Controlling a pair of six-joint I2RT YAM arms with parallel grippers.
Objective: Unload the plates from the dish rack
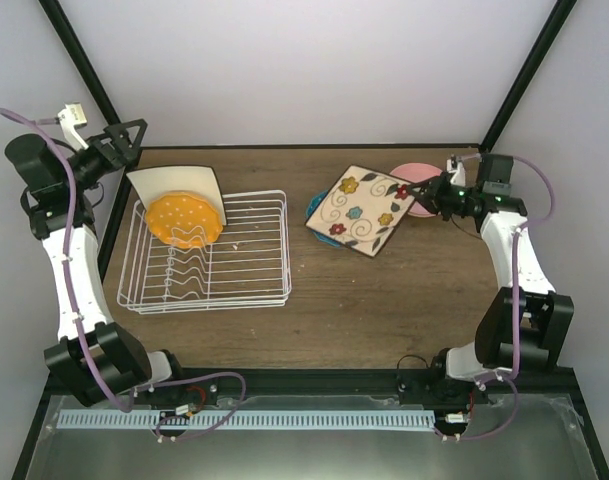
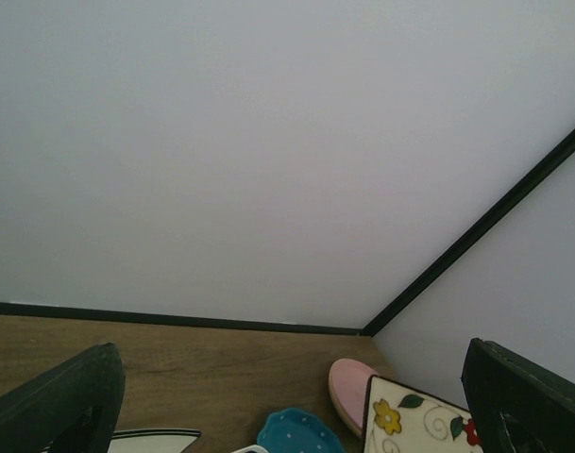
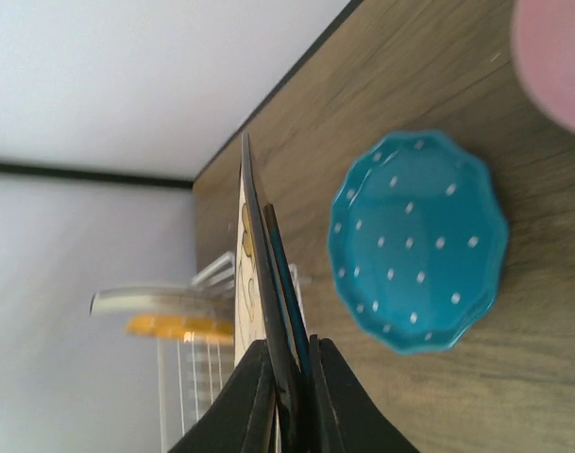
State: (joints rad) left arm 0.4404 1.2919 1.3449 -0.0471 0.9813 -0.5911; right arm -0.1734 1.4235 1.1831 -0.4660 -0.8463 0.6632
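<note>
1. Centre right of the top view: the teal plate (image 1: pixel 313 208) lies mostly under the flowered square plate (image 1: pixel 359 210), with only slivers of rim showing.
2. Just behind, the right gripper (image 1: pixel 420 196) and that plate's corner cover part of the pink plate (image 1: pixel 412 173).
3. Upper left of the dish rack (image 1: pixel 254 250): the dotted orange plate (image 1: pixel 184 218) hides the plain cream plate's (image 1: pixel 174 180) lower part.
4. Left wrist view: the bottom edge cuts off both fingers (image 2: pixel 65 401) of the left gripper (image 2: pixel 289 368).
5. Right wrist view, upper right corner: the pink plate is blurred and cropped.
</note>
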